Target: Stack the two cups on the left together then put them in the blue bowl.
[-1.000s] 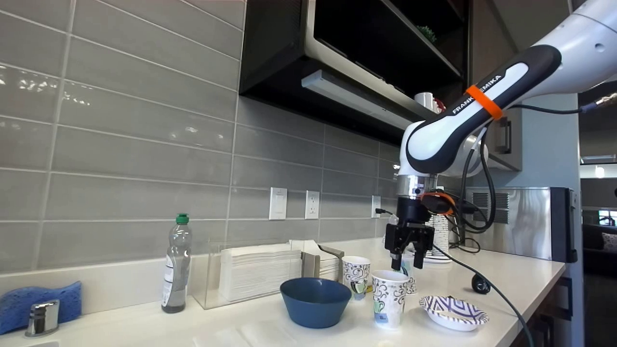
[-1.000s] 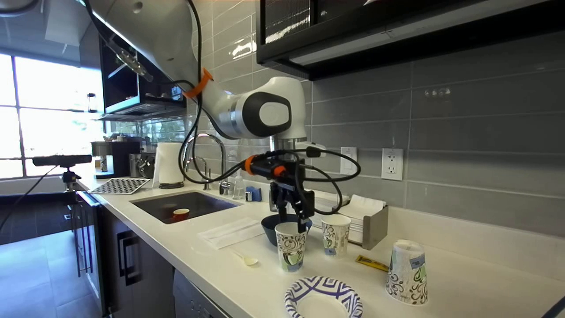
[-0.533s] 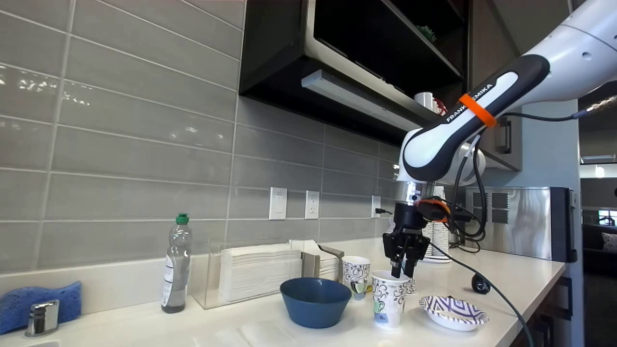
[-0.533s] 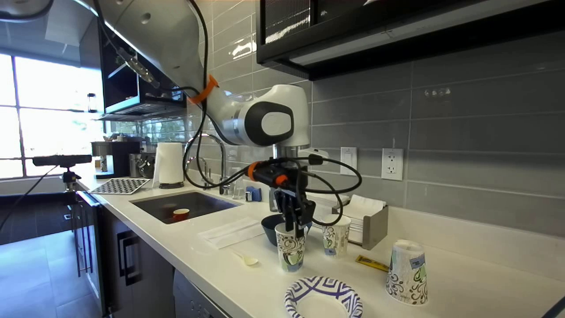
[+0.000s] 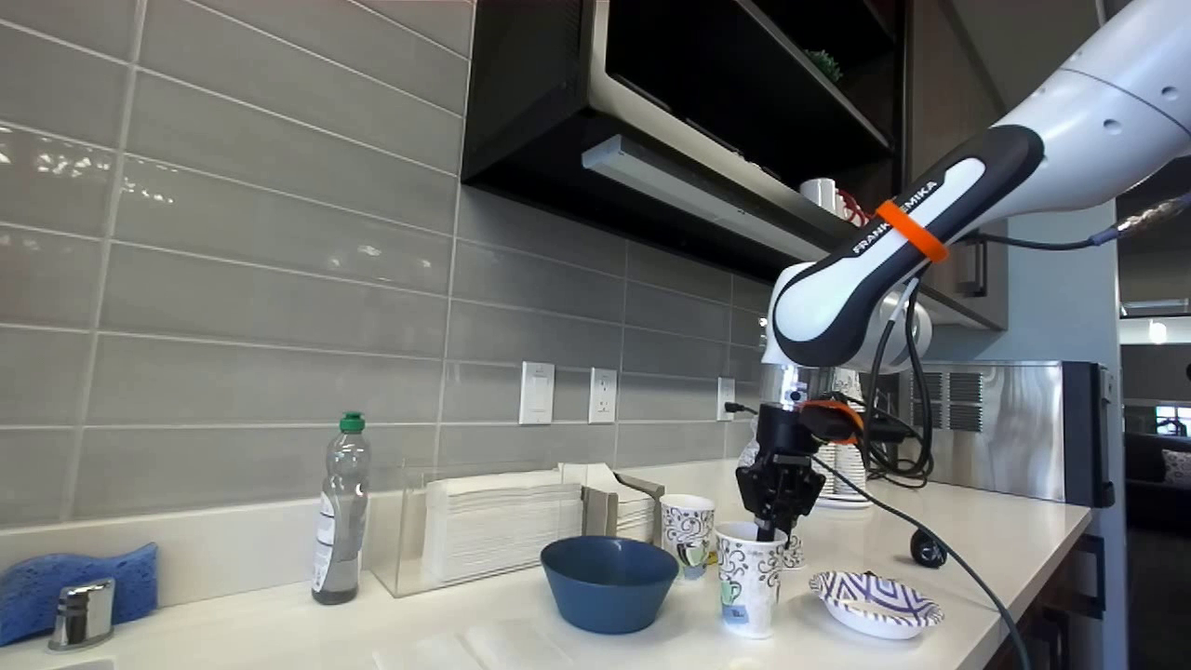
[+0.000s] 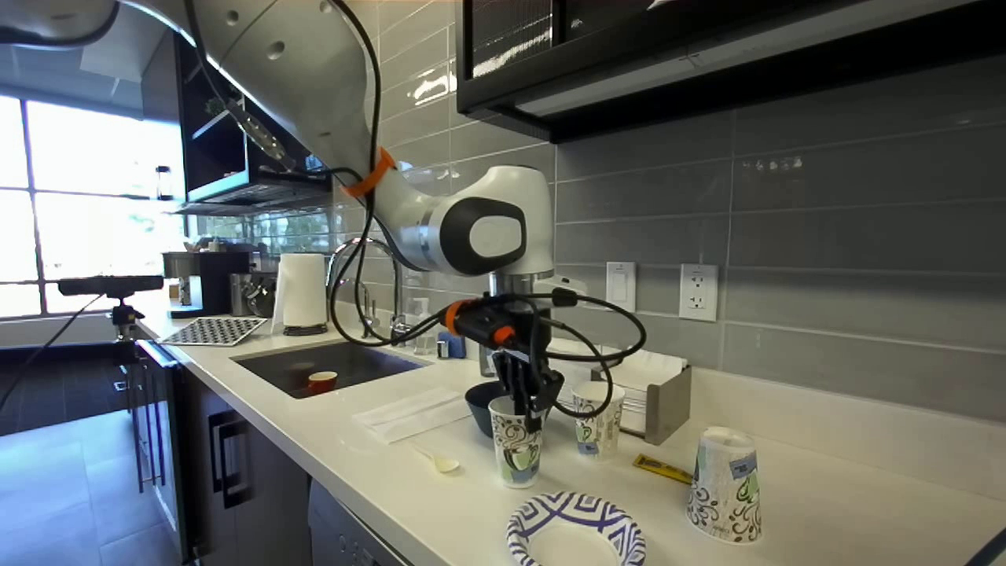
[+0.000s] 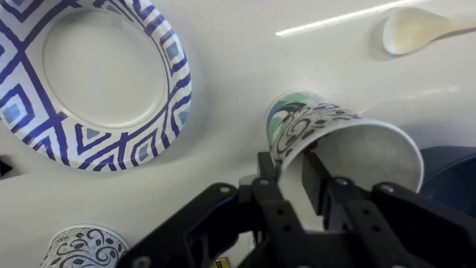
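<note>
Straddling the rim of one cup (image 7: 310,124), gripper (image 7: 289,163) slightly parted.
Centre that rim before you close; squeeze lightly.

Passable over bare counter (image 7: 230,100) between patterned dish (image 7: 104,70) and the cup (image 7: 310,124) at the gripper (image 7: 288,160); blocked opposite by blue bowl (image 5: 609,597), toward the wall (image 6: 825,236) by another cup (image 6: 599,431) and napkin holder (image 6: 668,407)
</note>
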{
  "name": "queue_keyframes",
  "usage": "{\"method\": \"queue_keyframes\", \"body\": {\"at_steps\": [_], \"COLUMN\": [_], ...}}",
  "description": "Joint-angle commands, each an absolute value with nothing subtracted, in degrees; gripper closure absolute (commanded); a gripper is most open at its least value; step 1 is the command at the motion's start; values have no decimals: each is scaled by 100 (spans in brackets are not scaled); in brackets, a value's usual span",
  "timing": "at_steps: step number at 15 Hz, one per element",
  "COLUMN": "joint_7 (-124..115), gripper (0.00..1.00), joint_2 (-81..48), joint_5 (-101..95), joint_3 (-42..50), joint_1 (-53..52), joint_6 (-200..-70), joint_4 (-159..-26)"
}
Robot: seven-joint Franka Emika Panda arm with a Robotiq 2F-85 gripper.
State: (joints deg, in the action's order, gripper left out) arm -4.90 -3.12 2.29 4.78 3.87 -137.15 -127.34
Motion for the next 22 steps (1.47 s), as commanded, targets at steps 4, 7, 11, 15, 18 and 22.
{"method": "queue_keyframes", "body": {"at_steps": [4, 7, 11, 15, 18, 22], "joint_7": [-688, -837, -1242, -1414, -1362, -1418], "gripper": [100, 99, 99, 99, 99, 99], "joint_2": [-179, 122, 645, 882, 703, 260], "joint_5": [284, 218, -72, -126, -62, 14], "joint_3": [463, 468, 426, 377, 403, 456], "joint_1": [397, 397, 404, 446, 461, 503], "joint_6": [-13737, -13609, -13194, -12693, -12551, -12582], "joint_4": [-12698, -12728, -12607, -12091, -11569, -11010]}}
